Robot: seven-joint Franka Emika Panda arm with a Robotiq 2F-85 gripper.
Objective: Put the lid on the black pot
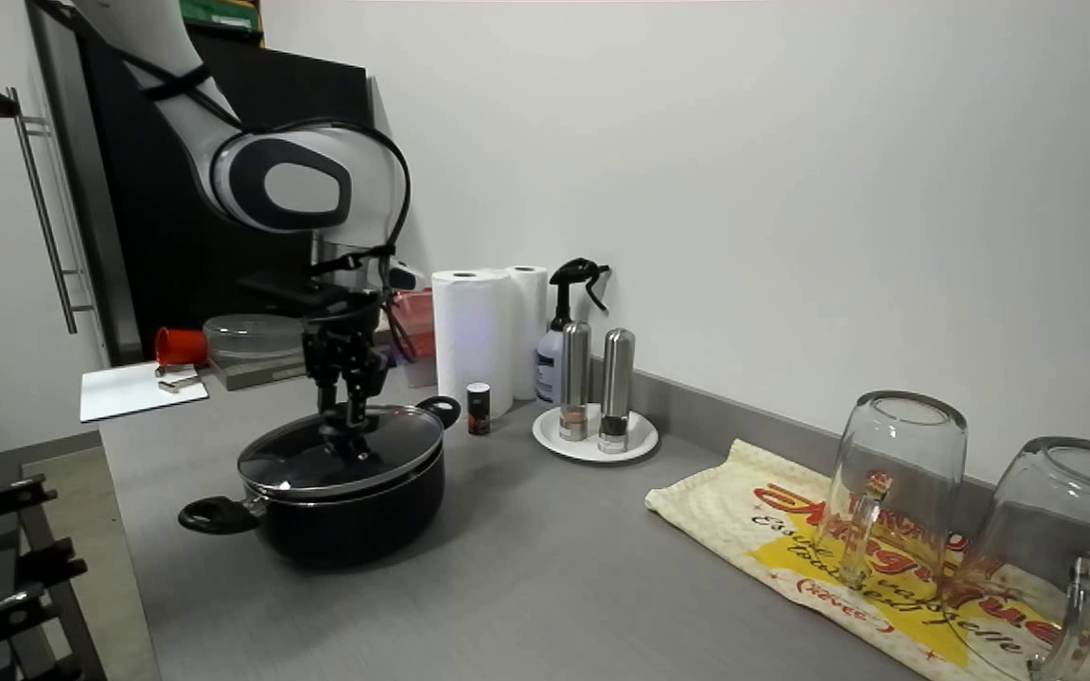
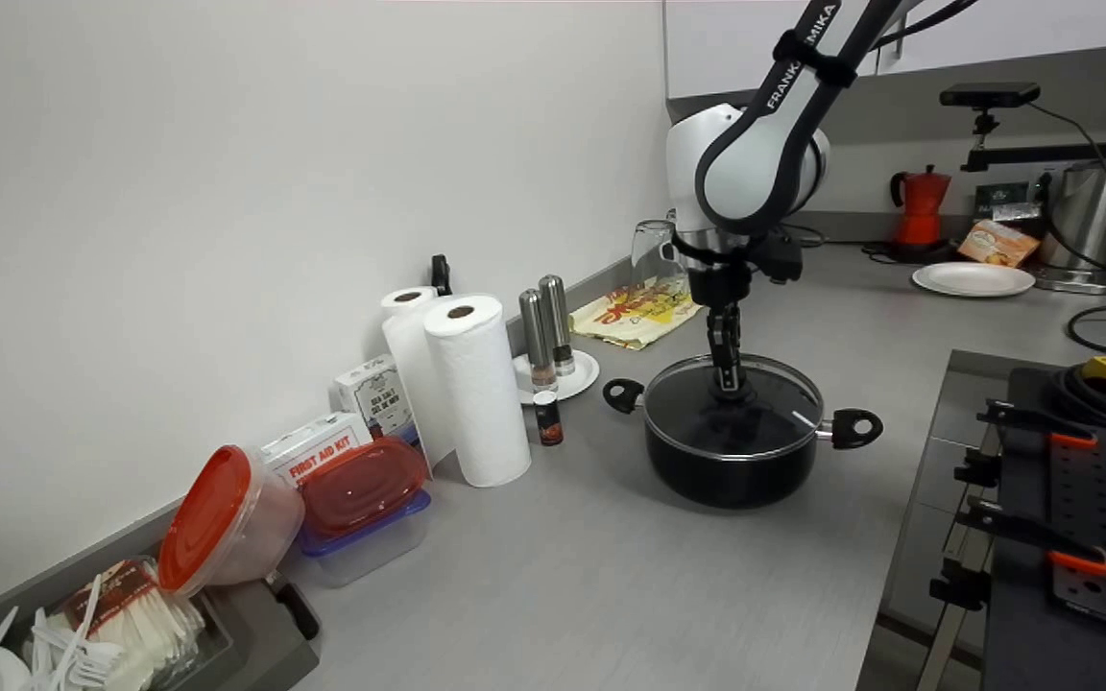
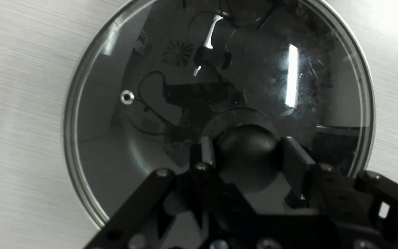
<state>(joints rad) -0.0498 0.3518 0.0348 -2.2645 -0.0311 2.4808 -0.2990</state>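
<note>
The black two-fingered gripper (image 3: pixel 249 150) has its fingers (image 3: pixel 296 162) parted only as wide as the small round black knob (image 3: pixel 249 157) between them, one close against each side, so it looks clamped there. The knob tops a round, see-through glass lid (image 2: pixel 731 432) with a thin metal rim, which lies over the mouth of the wide, low, matte-black pot (image 1: pixel 356 530); whether the rim rests evenly all round cannot be made out, and the pot's inside is lost behind dark glass and reflections. In an exterior view, farther off and right of the pot, a round white plate (image 1: pixel 645 440) bears two upright steel grinders (image 1: pixel 618 374), pinkish grains showing in the clear foot of one and dark ones in its neighbour's; near right, two upturned clear glass mugs (image 1: pixel 900 449) stand on a printed white-and-yellow cloth (image 1: pixel 729 515). In an exterior view, at the near left, a grey box (image 2: pixel 270 643) holds white plastic cutlery (image 2: pixel 83 648), and a round tub with a red lid (image 2: pixel 236 518) leans just beside a clear tub with a blue lid (image 2: pixel 371 549).
</note>
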